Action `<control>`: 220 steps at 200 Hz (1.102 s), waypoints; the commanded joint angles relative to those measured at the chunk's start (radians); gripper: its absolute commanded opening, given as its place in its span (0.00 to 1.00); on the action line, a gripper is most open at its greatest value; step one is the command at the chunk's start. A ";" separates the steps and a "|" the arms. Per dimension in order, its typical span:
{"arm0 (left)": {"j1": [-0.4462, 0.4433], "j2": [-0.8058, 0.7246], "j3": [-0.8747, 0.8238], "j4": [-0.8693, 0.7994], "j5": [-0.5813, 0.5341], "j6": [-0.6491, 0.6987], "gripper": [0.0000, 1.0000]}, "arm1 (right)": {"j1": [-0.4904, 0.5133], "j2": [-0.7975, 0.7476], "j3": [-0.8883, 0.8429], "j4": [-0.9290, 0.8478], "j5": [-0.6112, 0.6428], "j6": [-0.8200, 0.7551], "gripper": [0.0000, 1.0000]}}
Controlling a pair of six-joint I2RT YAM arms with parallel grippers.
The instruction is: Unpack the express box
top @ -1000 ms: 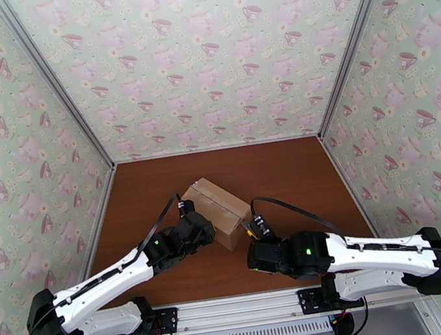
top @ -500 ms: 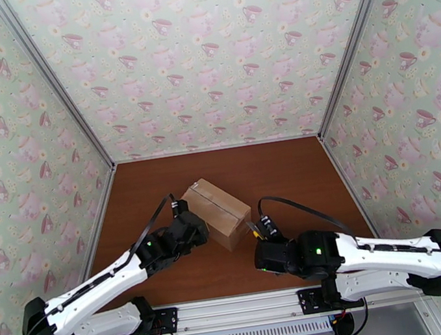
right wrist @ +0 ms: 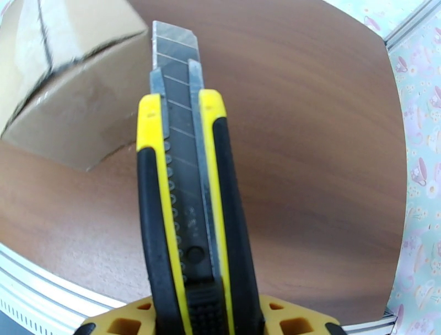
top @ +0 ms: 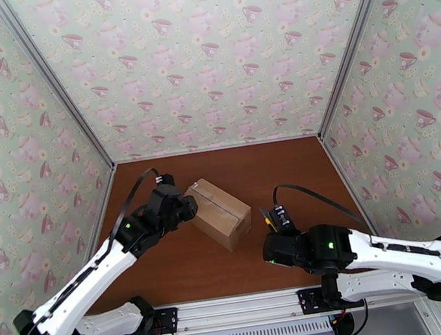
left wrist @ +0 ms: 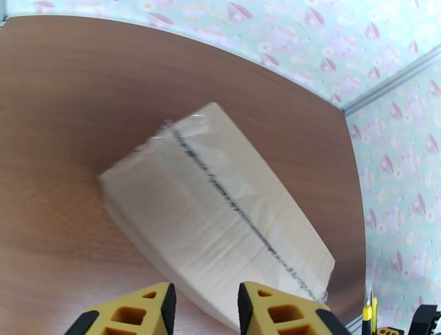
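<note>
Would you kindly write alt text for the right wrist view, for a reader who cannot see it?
A yellow-and-black utility knife, blade extended, rises from the right gripper across the middle of the frame. Behind it lies the brown table, with a corner of the cardboard express box at upper left.

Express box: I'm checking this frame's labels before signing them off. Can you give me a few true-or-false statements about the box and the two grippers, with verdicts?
1. The express box has its flaps closed, with tape along the seam. True.
2. The right gripper holds a pair of scissors. False: it grips a yellow and black utility knife with the blade extended.
3. The left gripper is clamped on the box. False: its jaws stand open with nothing between them, and the box lies just ahead of the fingertips.
4. The box rests on the brown table between the two arms. True.
</note>
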 commanded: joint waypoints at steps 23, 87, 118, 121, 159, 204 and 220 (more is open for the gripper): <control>0.010 0.089 0.099 0.057 0.149 0.051 0.41 | -0.070 -0.020 0.077 0.147 0.044 -0.191 0.00; 0.010 0.108 0.154 0.104 0.361 0.033 0.71 | -0.206 0.050 0.144 0.316 -0.025 -0.415 0.00; 0.011 0.094 0.113 0.210 0.490 -0.045 0.75 | -0.232 0.130 0.206 0.388 -0.036 -0.485 0.00; 0.011 0.093 0.109 0.222 0.502 -0.052 0.75 | -0.233 0.138 0.212 0.393 -0.036 -0.490 0.00; 0.010 0.112 0.109 0.304 0.573 -0.084 0.66 | -0.238 0.227 0.292 0.450 -0.074 -0.543 0.00; 0.012 0.121 0.115 0.338 0.573 -0.085 0.62 | -0.240 0.273 0.333 0.485 -0.113 -0.554 0.00; 0.015 0.126 0.120 0.344 0.571 -0.085 0.61 | -0.239 0.276 0.337 0.493 -0.126 -0.554 0.00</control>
